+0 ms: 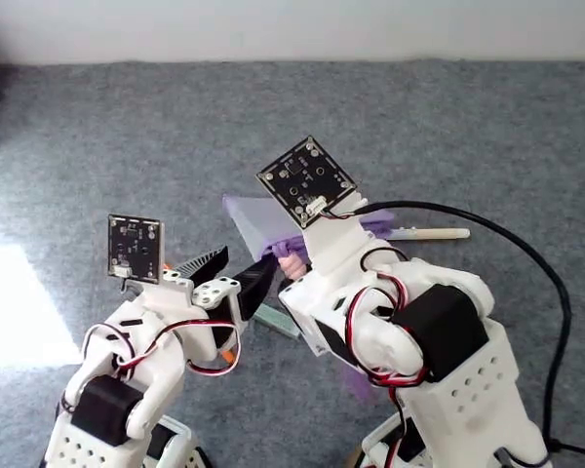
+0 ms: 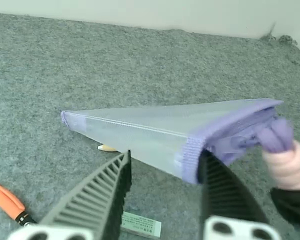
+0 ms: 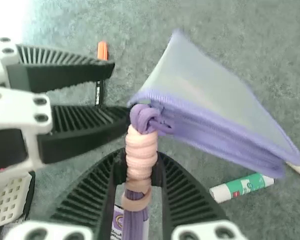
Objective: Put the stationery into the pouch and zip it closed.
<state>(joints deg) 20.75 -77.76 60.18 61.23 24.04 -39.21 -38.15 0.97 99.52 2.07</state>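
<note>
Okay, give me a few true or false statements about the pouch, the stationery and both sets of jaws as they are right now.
1. The right jaws are shut on the pink zipper pull of the pouch. True.
2. The orange marker is inside the pouch. False: it lies out on the grey table.
3. The left jaws are open. True.
4. The glue stick is held in the left jaws. False: it lies on the table.

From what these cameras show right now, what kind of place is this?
Probably an indoor robot test bench: a grey mat under everything, a plain white wall behind, and two arms handling a pouch, with a glue stick nearby.
</note>
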